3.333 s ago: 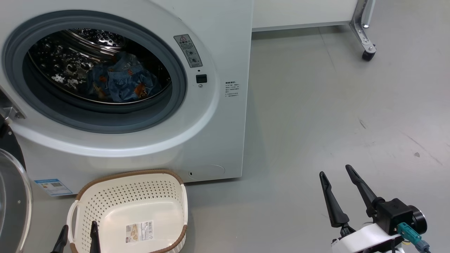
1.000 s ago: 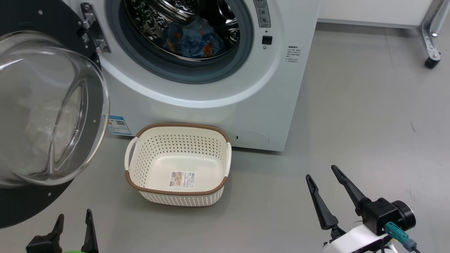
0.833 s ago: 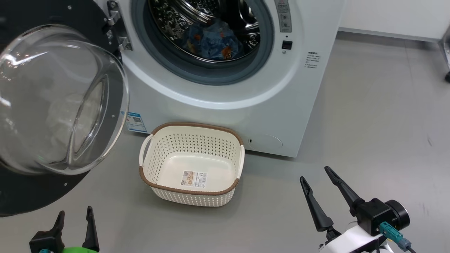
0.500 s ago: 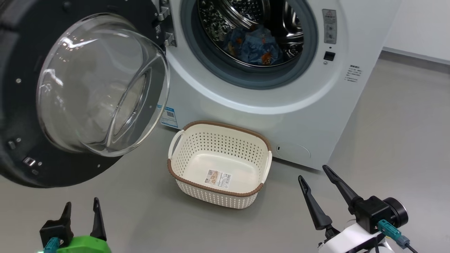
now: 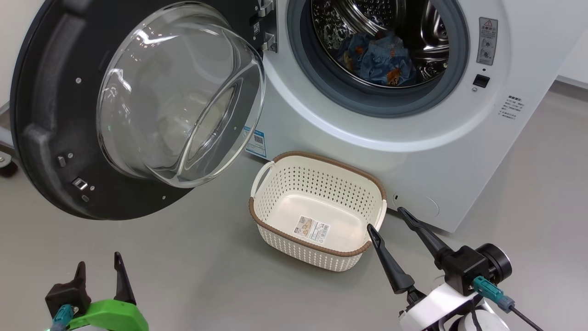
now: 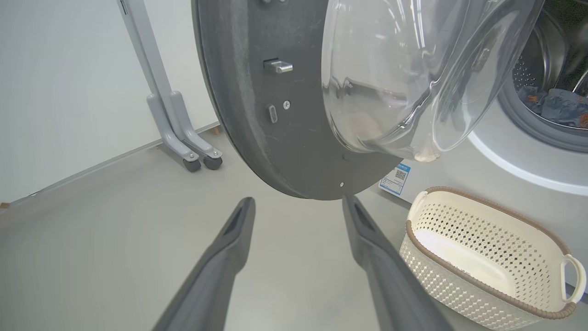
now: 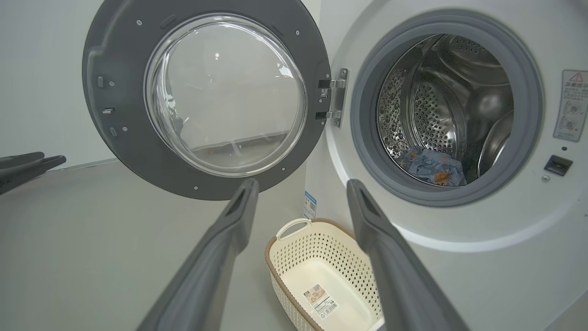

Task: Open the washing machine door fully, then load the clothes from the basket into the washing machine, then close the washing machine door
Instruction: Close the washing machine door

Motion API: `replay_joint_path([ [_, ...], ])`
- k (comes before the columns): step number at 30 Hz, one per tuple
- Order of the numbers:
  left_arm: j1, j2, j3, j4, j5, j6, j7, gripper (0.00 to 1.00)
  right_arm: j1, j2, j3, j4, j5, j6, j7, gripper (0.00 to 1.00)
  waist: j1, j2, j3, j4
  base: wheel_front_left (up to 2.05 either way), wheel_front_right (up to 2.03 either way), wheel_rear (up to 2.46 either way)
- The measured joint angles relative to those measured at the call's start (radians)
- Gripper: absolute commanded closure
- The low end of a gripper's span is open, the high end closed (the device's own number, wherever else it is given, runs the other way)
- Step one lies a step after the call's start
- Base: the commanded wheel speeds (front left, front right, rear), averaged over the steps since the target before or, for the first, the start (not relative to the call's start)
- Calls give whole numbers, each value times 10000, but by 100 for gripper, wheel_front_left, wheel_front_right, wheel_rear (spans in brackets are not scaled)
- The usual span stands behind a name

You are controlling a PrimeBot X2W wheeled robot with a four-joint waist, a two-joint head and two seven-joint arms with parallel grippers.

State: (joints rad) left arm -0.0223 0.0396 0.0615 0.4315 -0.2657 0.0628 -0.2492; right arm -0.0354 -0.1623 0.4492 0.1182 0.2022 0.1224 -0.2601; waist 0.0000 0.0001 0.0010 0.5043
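Observation:
The white washing machine (image 5: 413,151) stands with its door (image 5: 50,138) swung wide to the left on its hinge. The light blue clothes (image 5: 383,57) lie in the steel drum. On the floor in front sits the basket (image 5: 303,250), with just a barcode sticker inside. My right gripper (image 5: 385,218) is open, its tips beside the basket's right handle. My left gripper (image 5: 99,259) is open low on the left, below the door. The left wrist view shows the left gripper (image 6: 297,198) under the door (image 6: 257,115). The right wrist view shows the right gripper (image 7: 302,181) above the basket (image 7: 294,257), pointing between the door and the drum.
Grey frame legs on casters (image 6: 183,138) stand behind the door by a white wall. Bare grey floor (image 5: 206,276) spreads between my grippers and to the machine's right.
The head camera has swung, so washer, door and basket sit further right and higher in the picture. My right gripper's tips now stand beside the basket's right handle. Both grippers stay open.

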Motion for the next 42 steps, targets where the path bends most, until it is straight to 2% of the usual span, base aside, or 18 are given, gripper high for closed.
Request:
replay_joint_path([
  [8,-26,0,-58,-144,-90,176,0,0,-143,-40,69,138,86,0,0,0,0,0,38,51,0,0,0],
  [9,-28,0,-58,-161,-109,178,0,2,-183,-42,69,142,88,0,0,0,0,0,41,54,0,0,0],
  [10,-30,0,-48,-174,-192,184,0,53,-193,-42,67,144,88,0,0,0,0,0,43,56,0,0,0],
  [11,-33,-4,-4,-182,-412,221,0,94,-193,-42,67,161,90,0,0,0,0,0,44,57,0,0,0],
  [12,-33,-4,-4,-182,-412,221,0,100,-193,-42,67,161,90,0,0,0,0,0,44,57,0,0,0],
  [15,-37,-23,600,-257,-1793,399,0,100,-193,-42,58,186,176,0,0,0,0,0,42,64,0,0,0],
  [18,-38,-29,920,-476,-2033,453,0,100,-193,-40,52,194,180,0,0,0,0,0,38,67,0,0,0],
  [21,-91,-52,1597,-911,-2945,495,-29,100,-193,-35,4,201,184,0,0,0,0,-1,27,69,0,0,0],
  [23,348,-249,2984,-2343,-3622,136,-29,100,-179,-13,-199,215,190,2,0,0,0,0,10,82,0,0,0],
  [24,565,-169,3628,-2872,-3676,38,-36,100,-178,-33,-284,226,192,2,0,0,0,0,-13,102,0,0,0],
  [25,746,8,4778,-3241,-4090,-42,-82,100,-161,-15,-337,228,194,2,0,0,0,0,-67,138,0,0,0],
  [30,539,86,6274,-3166,-6102,-552,-86,100,-116,67,-341,226,265,2,0,0,0,0,-166,167,0,0,0],
  [33,168,418,6874,-2759,-7325,-752,58,100,-10,67,-389,224,265,2,0,0,0,0,-207,141,0,0,0],
  [37,-353,1327,7369,-2426,-7986,-798,723,100,65,88,-466,219,265,2,0,0,0,0,-267,77,0,0,0],
  [42,-841,1871,7626,-1889,-8658,-594,1565,100,293,98,-577,207,263,2,0,0,0,0,-348,-31,0,0,0],
])
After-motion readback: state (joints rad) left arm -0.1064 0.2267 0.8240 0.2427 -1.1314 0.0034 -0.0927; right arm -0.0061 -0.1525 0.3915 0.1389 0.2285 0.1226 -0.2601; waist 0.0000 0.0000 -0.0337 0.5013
